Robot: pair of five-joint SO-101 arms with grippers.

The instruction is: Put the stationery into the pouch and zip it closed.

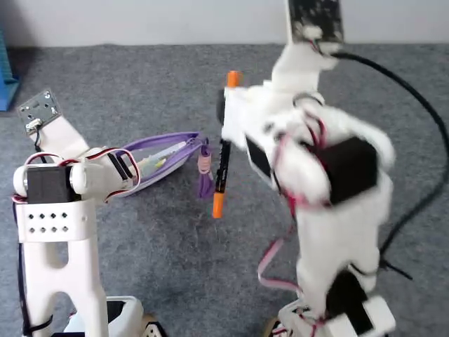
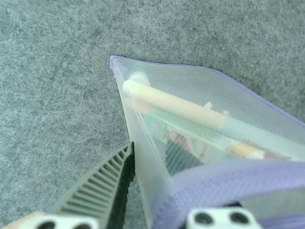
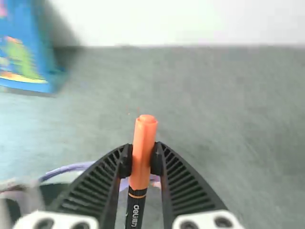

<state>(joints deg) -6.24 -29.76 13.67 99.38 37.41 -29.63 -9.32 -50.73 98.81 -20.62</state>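
Right gripper [image 3: 141,156] clamps the orange marker [image 3: 142,136] beside the pouch [image 2: 200,95] held by left gripper [image 1: 132,170].

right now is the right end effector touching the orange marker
Touching. The right wrist view shows the right end effector clamped on the orange marker, its pads pressed against both sides with no gap.

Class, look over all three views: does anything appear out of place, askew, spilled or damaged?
Nothing looks spilled or damaged. One item is outside the pouch: the orange-capped marker, clamped in the right gripper beside the pouch's open mouth. The left gripper grips the pouch's other end, with pens inside.
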